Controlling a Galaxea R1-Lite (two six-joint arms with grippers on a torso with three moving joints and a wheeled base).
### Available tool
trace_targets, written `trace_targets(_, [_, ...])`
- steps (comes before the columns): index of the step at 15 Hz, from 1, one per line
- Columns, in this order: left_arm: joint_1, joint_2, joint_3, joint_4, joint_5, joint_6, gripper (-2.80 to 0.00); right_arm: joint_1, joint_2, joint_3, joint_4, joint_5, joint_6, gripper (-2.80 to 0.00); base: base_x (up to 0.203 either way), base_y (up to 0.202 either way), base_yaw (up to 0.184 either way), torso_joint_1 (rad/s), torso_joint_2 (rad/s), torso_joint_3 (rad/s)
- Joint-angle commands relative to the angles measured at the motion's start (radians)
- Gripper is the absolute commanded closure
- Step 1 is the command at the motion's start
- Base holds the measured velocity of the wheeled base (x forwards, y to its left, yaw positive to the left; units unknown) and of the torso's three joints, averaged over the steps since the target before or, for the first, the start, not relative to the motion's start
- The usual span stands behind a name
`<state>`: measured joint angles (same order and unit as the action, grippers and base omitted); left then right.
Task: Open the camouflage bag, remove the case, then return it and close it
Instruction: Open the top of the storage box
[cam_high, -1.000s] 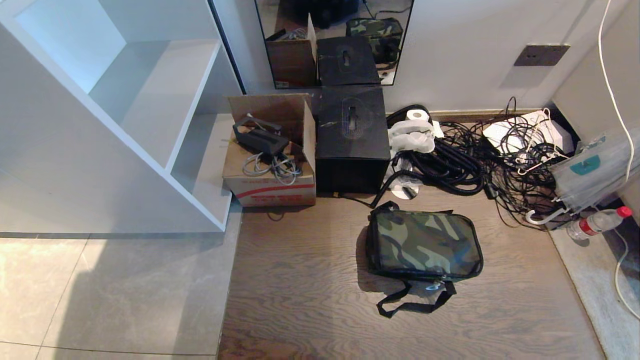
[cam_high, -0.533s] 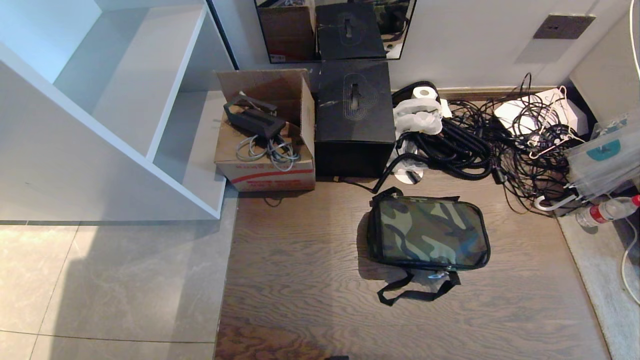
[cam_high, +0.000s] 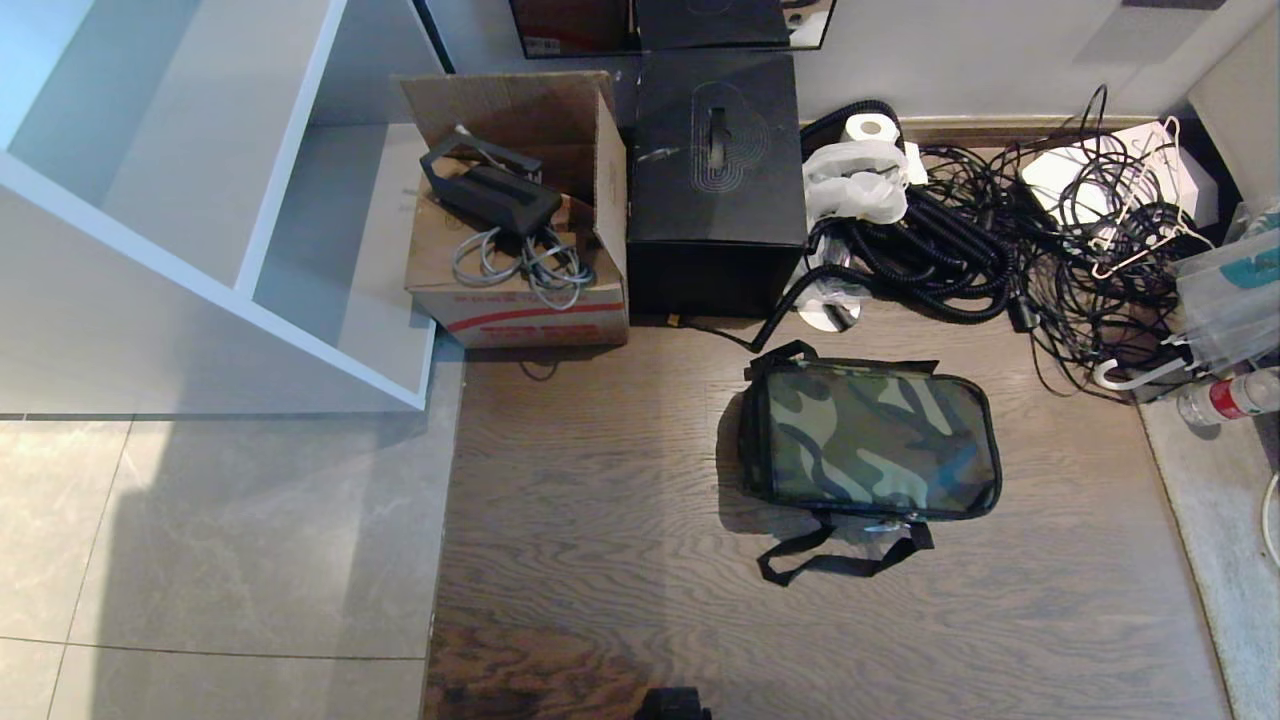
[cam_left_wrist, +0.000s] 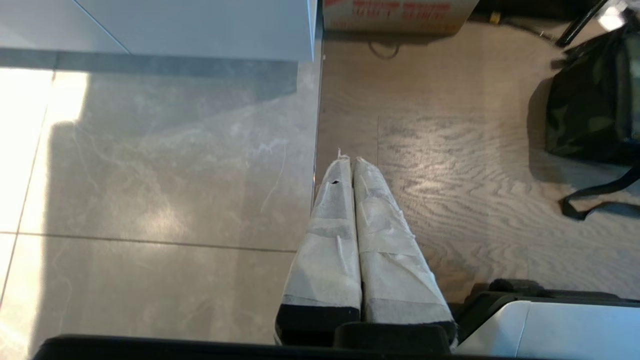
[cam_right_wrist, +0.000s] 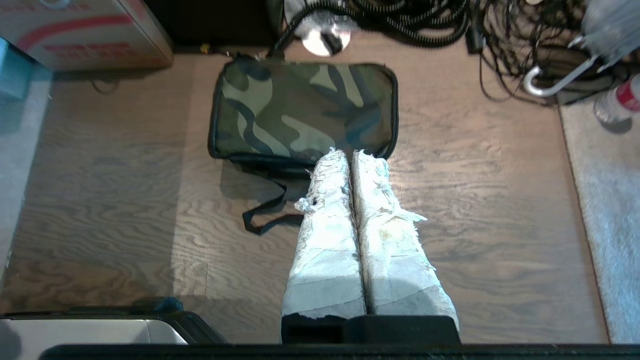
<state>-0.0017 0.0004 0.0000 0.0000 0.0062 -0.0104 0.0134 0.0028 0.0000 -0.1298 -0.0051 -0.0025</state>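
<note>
Camouflage bag (cam_high: 870, 442) lay flat on the wood-grain floor (cam_high: 600, 560), lid shut, black trim all round, one black strap (cam_high: 835, 555) looped loose on the floor at its near edge. The case was not visible anywhere. Behind the bag, against the wall: black cube box (cam_high: 712, 180) with a spiral logo on top, and to its left, touching or just beside it, a brown cardboard box (cam_high: 520, 270) with flaps up, holding a dark device and grey cables. To the right of the cube box, a white toilet roll (cam_high: 868, 128), crumpled white plastic and a large tangle of black cables (cam_high: 1000, 250) spread along the wall. A clear bottle with a red cap (cam_high: 1225, 397) lay at the far right edge. White shelving unit (cam_high: 200, 200) stood at the left, on the grey tiles. Neither arm reached into the head view. Left gripper (cam_left_wrist: 352, 165) hung above the seam between tile and wood, well apart from the bag, its tape-wrapped jaws pressed together with nothing between them. Right gripper (cam_right_wrist: 350, 155) hung above the floor near the bag's near edge, jaws likewise pressed together and holding nothing.
</note>
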Motion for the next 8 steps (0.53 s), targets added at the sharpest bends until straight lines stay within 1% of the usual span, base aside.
trace_targets(1, [0.000,0.000,0.000,0.001,0.000,0.000,0.00,0.000,0.000,0.040,-0.001,0.001,-0.001,0.00,0.000,0.000,0.000,0.002,0.00,-0.202])
trace_targets(8, [0.000,0.000,0.000,0.001,0.000,0.000,0.00,0.000,0.000,0.040,-0.001,0.001,-0.001,0.00,0.000,0.000,0.000,0.004,0.00,-0.198])
